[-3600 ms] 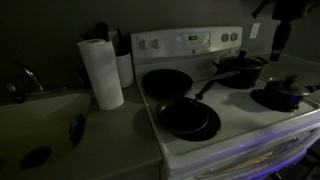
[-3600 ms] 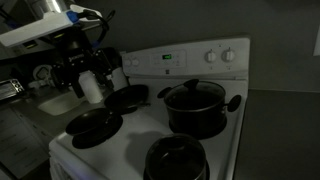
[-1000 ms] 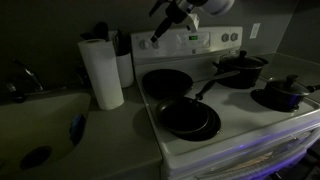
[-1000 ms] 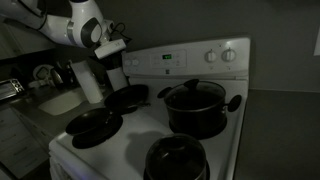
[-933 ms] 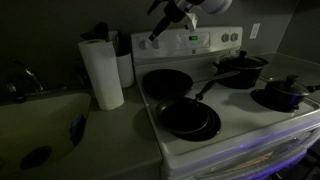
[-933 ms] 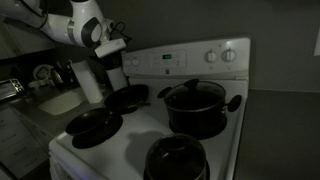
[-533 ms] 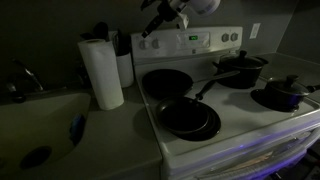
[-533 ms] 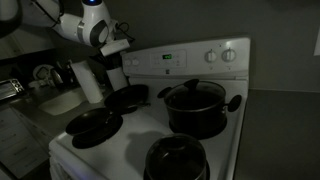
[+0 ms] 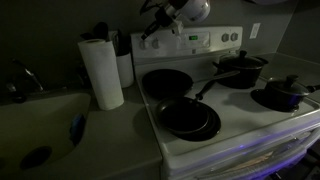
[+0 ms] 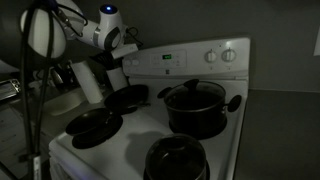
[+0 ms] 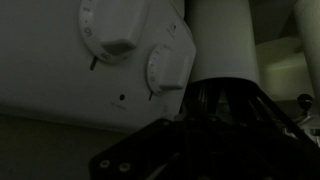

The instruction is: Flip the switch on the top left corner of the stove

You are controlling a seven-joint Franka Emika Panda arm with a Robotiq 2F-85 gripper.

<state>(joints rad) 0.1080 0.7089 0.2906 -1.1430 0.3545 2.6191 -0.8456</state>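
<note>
- Dim kitchen light darkens every view. A white stove is shown beside a paper towel roll, with dark pans on its burners.
- A raised back panel with a small green display runs along the rear of the stove.
- The end effector is seen at the panel's top left corner, near it.
- The end effector is closed, though only a dark blur is given in the wrist view.
- Two round knobs are shown close up in the wrist view.
- The stove is judged fixed and rigid. The control is likely small, hard, smooth plastic, best nudged at its edge rather than gripped.
- The switch itself cannot be made out, and any contact with the panel is hidden.
</note>
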